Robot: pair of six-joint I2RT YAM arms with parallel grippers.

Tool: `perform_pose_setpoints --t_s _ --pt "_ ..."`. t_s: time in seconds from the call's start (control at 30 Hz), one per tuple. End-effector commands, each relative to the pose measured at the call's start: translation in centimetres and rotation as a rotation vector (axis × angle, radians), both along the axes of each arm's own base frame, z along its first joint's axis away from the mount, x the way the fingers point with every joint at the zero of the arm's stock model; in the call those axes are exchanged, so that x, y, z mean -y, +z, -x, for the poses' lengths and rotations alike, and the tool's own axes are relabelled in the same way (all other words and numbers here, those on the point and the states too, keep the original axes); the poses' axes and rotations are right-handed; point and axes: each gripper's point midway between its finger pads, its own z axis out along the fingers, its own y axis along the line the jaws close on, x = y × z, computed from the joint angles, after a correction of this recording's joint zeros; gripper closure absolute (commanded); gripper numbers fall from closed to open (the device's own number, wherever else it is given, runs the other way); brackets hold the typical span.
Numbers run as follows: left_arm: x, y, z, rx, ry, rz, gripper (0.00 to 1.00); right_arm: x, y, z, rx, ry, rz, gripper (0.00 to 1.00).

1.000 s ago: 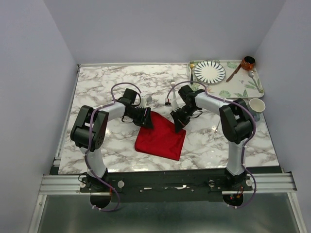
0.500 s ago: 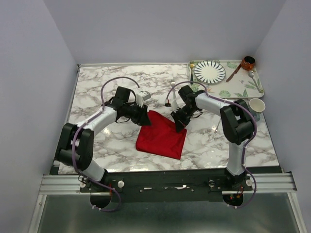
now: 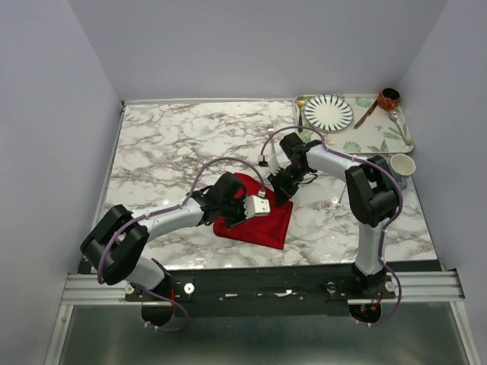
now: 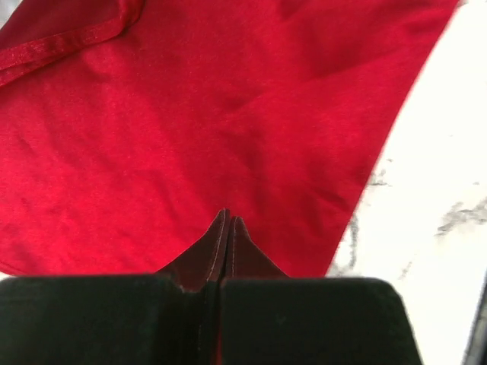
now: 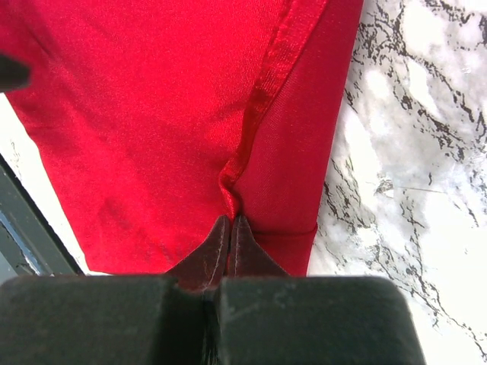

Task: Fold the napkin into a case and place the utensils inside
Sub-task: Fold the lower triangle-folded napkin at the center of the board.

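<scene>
My right claw is clenched on the napkin — the hem bunches straight into its tips. My left claw is clenched too, tips over the cloth's left side; whether it pinches fabric I cannot tell. The napkin lies on the desk between the arms.

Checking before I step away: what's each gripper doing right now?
Left gripper: closed over the napkin; whether it holds it cannot be told.
Right gripper: closed, pinching the napkin's hem.
</scene>
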Motion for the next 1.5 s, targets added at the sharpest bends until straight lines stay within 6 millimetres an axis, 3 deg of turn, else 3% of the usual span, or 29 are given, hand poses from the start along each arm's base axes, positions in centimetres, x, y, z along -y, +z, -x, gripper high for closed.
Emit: perform_pose_setpoints --t_s 0.0,0.1,0.23,0.47,0.77,1.07,1.3,1.47 --pt "-0.1 -1.1 -2.4 0.151 0.006 -0.111 1.0 -0.3 1.8 -0.6 0.052 0.023 -0.017 0.99" --pt "-1.1 -3.0 -1.9 0.109 0.001 -0.196 1.0 -0.7 2.5 -0.2 0.037 0.03 -0.041 0.99" --pt "-1.2 -3.9 -1.6 0.032 0.036 -0.241 1.0 -1.0 3.5 1.1 0.016 0.059 -0.063 0.99" --pt "-1.9 -5.3 -0.7 -0.036 0.065 -0.289 1.0 0.2 2.3 4.2 -0.051 0.089 -0.043 0.99" --pt "-2.0 -5.7 -0.5 -0.066 0.089 -0.296 1.0 1.7 1.3 6.4 -0.077 0.107 -0.013 0.99" --pt "-2.0 -6.0 -0.4 -0.075 0.09 -0.305 1.0 2.0 1.1 7.4 -0.116 0.102 -0.01 0.99" --pt "-2.3 -6.2 -0.2 -0.083 0.088 -0.313 1.0 0.9 3.4 7.9 -0.14 0.097 -0.076 0.99" --pt "-2.2 -6.3 -0.3 -0.085 0.091 -0.313 1.0 1.4 2.2 9.0 -0.196 0.092 -0.048 0.99"
